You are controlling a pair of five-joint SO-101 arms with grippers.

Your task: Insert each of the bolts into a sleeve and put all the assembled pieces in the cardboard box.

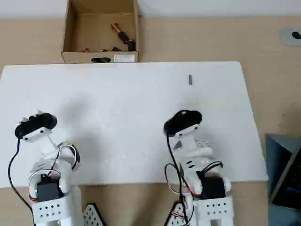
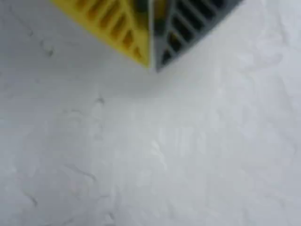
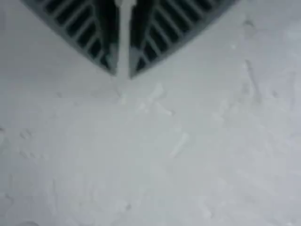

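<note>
Copper-coloured bolts in dark sleeves (image 1: pixel 123 36) lie in the brown cardboard box (image 1: pixel 80 57) at eleven o'clock, leaving, it seems, one small dark grey piece (image 1: pixel 190 79) at one o'clock on the white board (image 1: pixel 122 122), while the left gripper (image 2: pixel 151 63) and right gripper (image 3: pixel 123 70) rest empty, fingers pinched together.

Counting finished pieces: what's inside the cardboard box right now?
Inside the cardboard box, one copper-and-black piece lies by the right wall; a cluster of pieces sits against the near wall. That wall covers part of the cluster, so no exact count.

The label (image 1: pixel 124 58) on the cardboard box (image 1: pixel 77 57) is unreadably small.
</note>
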